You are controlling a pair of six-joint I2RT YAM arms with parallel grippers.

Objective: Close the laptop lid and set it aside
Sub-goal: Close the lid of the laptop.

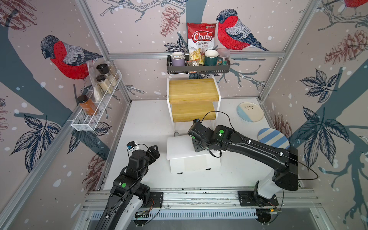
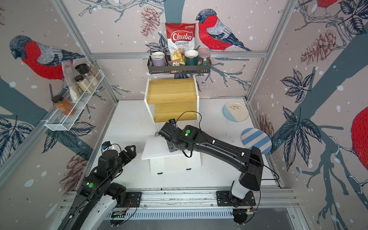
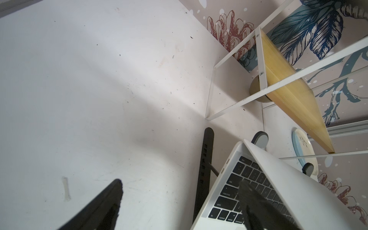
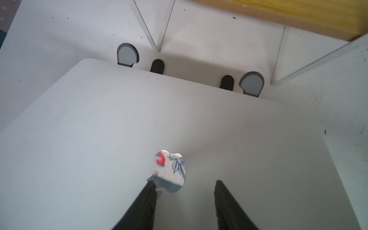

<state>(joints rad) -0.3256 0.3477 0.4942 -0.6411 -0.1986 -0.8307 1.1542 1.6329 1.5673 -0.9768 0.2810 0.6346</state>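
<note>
The laptop [image 1: 196, 164] is propped on a black stand [image 3: 205, 159] at the middle of the table [image 1: 147, 123], and its lid [image 1: 178, 148] is seen tilted partway down over the keys. The right claw [image 4: 184, 181] is set on the lid's outer face by the logo, jaws parted about halfway, nothing gripped between them. The left claw [image 3: 181, 180] is held wide open and empty, beside the laptop's left edge.

The thin silver-white laptop [image 1: 179, 148] was set, apparently, on a black metal folding stand [image 3: 203, 169], before the two-tier wooden shelf [image 1: 192, 89].
</note>
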